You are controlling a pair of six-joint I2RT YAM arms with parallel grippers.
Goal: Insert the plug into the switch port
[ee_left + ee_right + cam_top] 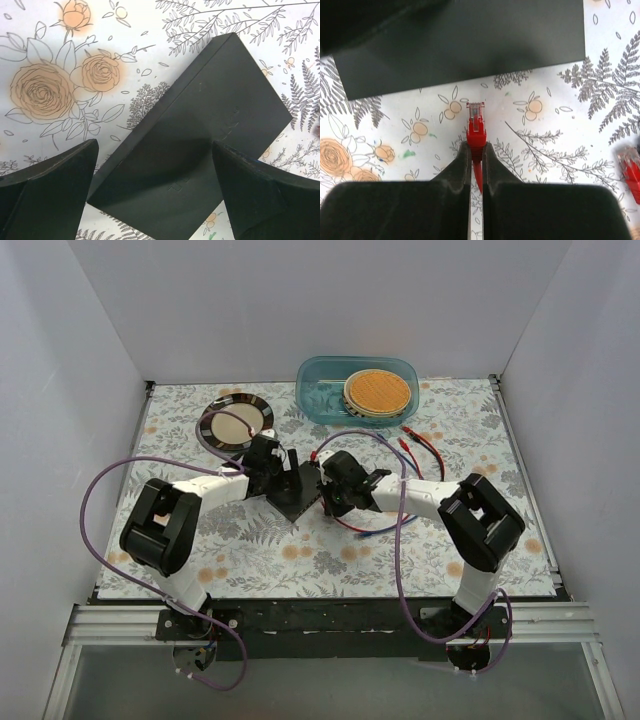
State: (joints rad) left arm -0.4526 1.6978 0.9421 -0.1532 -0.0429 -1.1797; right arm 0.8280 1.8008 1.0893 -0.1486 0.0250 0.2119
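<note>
Soft, even light falls from overhead on my flowered white tablecloth (250, 550). In my left wrist view a dim shadow pools on the flat dark grey matte box (200, 125) between my black fingers (50, 195). My right wrist view shows the clear-tipped red cable plug (476, 125) sharp, its right edge blurred.

Pincer (476, 150) clamped on the red rear end of the plug (476, 120). Red cable (477, 176) runs back between the fingers. Plug points straight ahead of the fingertips, clear tip leading, over the flowered cloth (560, 130). Dark grey box (465, 45) lies crosswise ahead, near the plug tip but apart, with bare cloth between. Second red plug (631, 169) sits far right of the pincer, blurred at the edge.
</note>
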